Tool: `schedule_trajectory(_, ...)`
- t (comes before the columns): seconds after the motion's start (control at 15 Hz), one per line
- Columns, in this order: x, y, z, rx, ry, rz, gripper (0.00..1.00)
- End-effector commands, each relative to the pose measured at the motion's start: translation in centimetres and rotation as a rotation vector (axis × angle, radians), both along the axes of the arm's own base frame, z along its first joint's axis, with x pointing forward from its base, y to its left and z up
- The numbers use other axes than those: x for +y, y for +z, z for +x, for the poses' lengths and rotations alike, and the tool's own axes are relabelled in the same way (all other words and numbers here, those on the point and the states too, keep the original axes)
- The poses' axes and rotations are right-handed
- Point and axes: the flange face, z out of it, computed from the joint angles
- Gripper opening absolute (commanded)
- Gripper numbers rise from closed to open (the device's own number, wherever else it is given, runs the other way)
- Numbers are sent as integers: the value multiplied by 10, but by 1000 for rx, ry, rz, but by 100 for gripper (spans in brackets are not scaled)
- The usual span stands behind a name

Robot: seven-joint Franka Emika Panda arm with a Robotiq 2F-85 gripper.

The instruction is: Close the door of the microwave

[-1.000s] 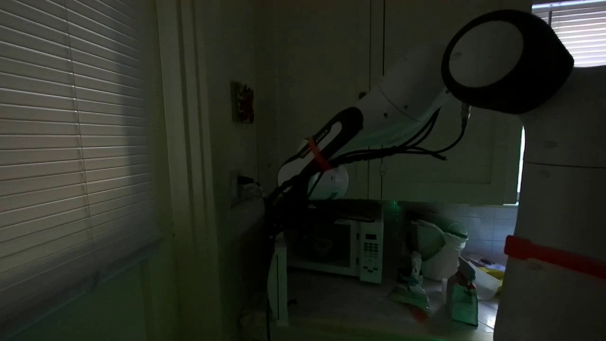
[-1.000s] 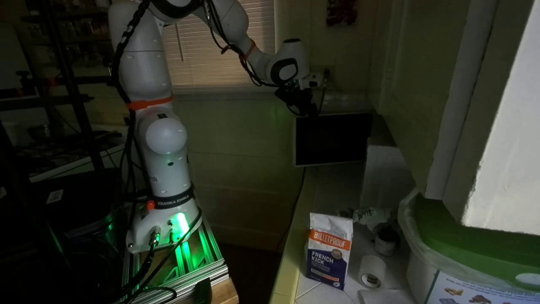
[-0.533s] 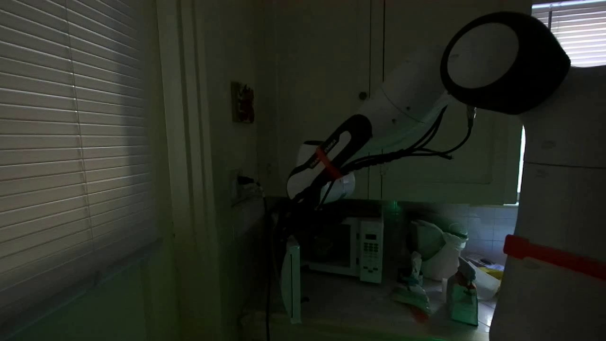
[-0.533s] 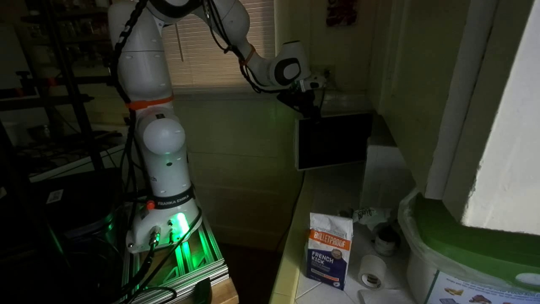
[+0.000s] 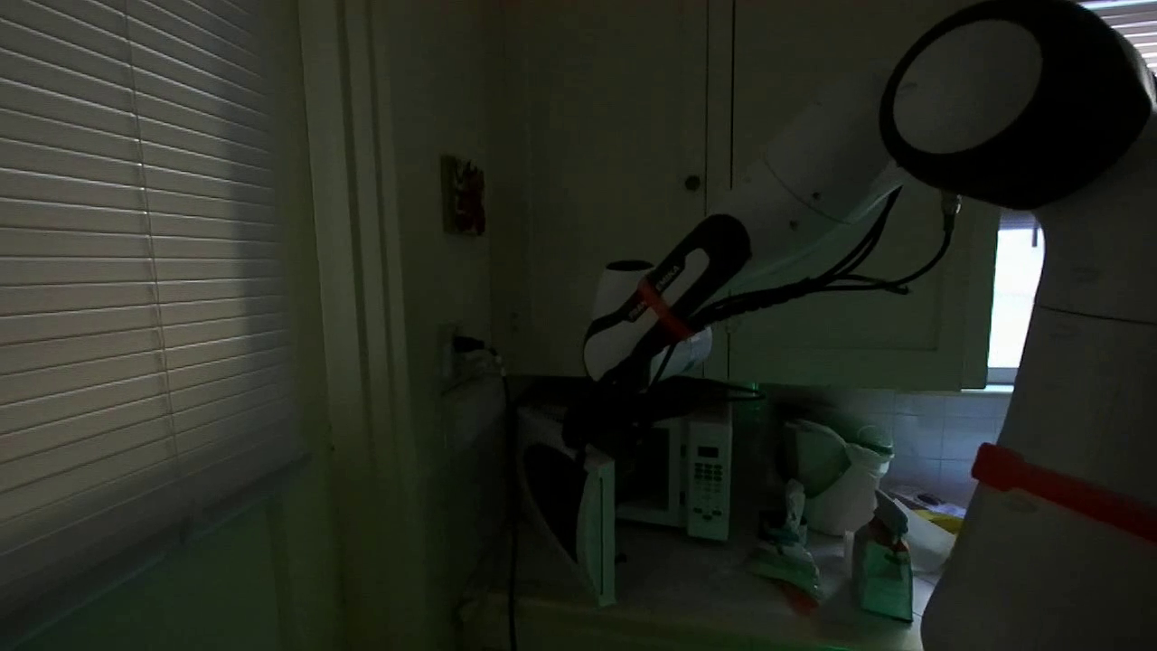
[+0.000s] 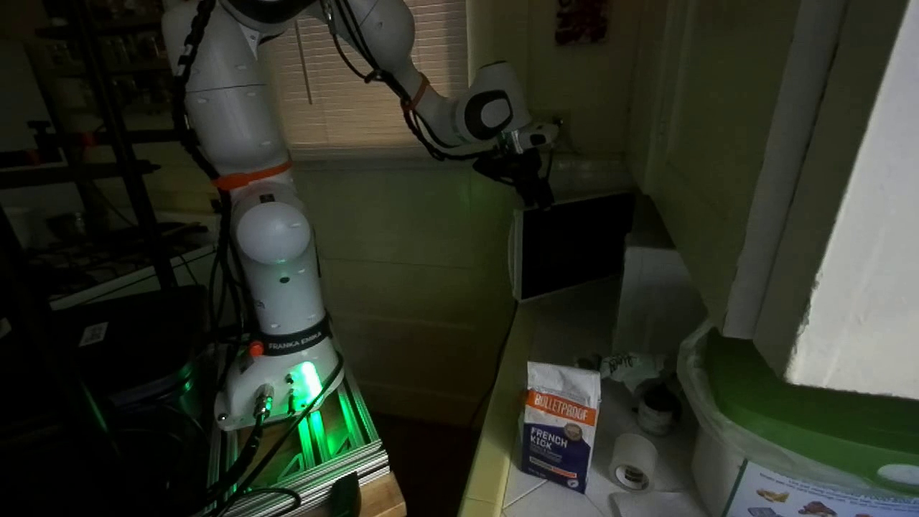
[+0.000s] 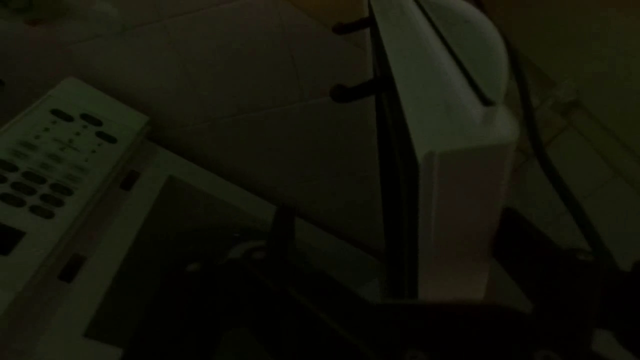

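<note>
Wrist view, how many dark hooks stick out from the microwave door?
2: the upper hook near the picture's top edge and the lower hook below it, both on the door. Shadow further down may hide more.

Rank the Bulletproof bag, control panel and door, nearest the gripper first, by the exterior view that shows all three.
1. Door: straddled at its top edge by the open gripper.
2. Control panel: right of the door there.
3. Bulletproof bag: farther right.

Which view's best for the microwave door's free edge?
Wrist view: the door's free edge shows close up, with two hooks, though cut off at the top. Both exterior views show it only as a narrow strip.
</note>
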Motion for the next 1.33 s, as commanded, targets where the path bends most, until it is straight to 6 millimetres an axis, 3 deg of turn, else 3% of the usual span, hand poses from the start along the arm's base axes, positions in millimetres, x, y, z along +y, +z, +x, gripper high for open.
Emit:
schedule_trajectory(0.0,-28,8,-18,24,-7,-40,100)
schedule_trajectory(0.33,-69,12,-22,20,-82,-68,100)
schedule_trajectory(0.6,-102,1,-20,18,-143,-31,100)
schedule_trajectory(1.27,-140,-5,-10,-120,-280,-57,100)
